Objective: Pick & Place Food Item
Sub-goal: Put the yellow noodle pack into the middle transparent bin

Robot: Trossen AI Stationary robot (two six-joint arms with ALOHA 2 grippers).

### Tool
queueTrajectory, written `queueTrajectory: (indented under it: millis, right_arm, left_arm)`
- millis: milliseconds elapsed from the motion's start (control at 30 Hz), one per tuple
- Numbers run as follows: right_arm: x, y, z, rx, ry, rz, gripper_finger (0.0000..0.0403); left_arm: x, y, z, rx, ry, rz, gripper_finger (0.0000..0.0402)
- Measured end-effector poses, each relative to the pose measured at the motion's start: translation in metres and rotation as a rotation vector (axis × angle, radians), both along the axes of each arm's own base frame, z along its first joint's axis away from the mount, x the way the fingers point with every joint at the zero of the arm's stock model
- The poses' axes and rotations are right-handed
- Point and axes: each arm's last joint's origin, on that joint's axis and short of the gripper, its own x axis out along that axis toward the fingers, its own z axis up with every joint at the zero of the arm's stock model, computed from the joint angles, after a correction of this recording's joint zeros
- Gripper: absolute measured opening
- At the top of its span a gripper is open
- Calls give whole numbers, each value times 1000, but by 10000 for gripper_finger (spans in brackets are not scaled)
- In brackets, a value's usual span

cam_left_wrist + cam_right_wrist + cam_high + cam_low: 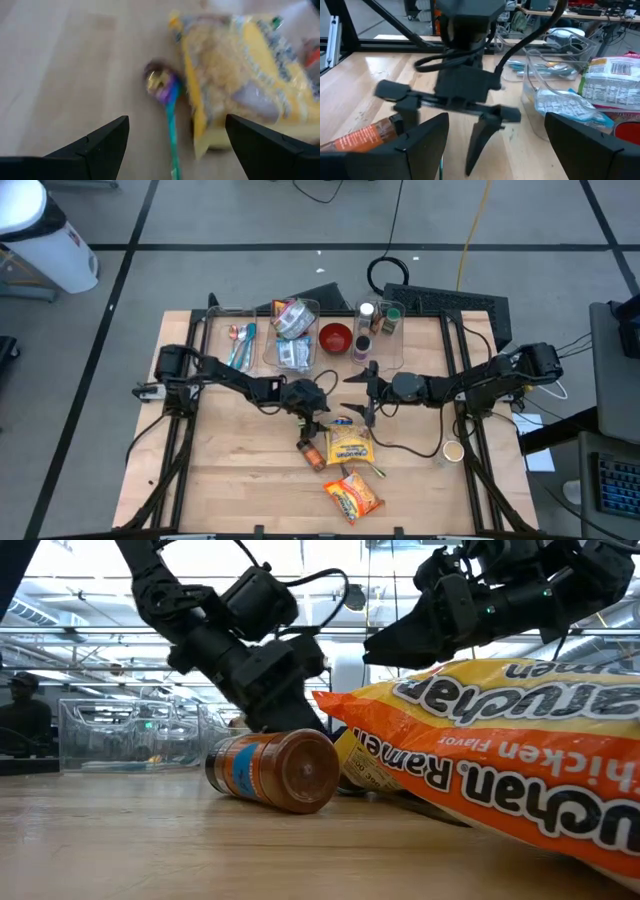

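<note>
A yellow ramen packet (pixel 348 447) lies flat on the table's middle, with an orange spice bottle (pixel 311 452) on its side just to its left. A second ramen packet (pixel 352 495) lies nearer the front edge. A small utensil with a teal handle (pixel 170 112) lies beside the yellow packet (pixel 240 75). My left gripper (pixel 312 420) hangs open, slanting down over this utensil, its fingers standing on either side without touching. My right gripper (pixel 362 395) is open in the air to the right, facing the left gripper (pixel 445 130).
At the back stand clear bins: one with utensils (pixel 240 345), one with food packs (pixel 293 340), one with spice jars (pixel 380 330). A red bowl (pixel 335 337) sits between them. A paper cup (pixel 453 451) stands at the right. Bare wood lies at the front left.
</note>
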Motion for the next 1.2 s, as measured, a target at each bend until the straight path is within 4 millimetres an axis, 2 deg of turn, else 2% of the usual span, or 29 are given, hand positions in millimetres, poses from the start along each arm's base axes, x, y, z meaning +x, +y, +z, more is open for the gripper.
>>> queueTrajectory:
  millis: [167,533,900,1200]
  right_arm:
    - [0,0,-2,-1,20,0,320]
    - [0,0,-2,-5,25,-1,320]
    - [0,0,-2,-5,25,-2,320]
    - [0,0,-2,-9,25,-2,320]
  left_arm:
    - [9,-5,0,-14,30,-35,340]
    - [8,-7,0,-35,70,-69,329]
    - [9,-7,1,-21,61,-70,193]
    - [10,-6,2,15,37,-75,105]
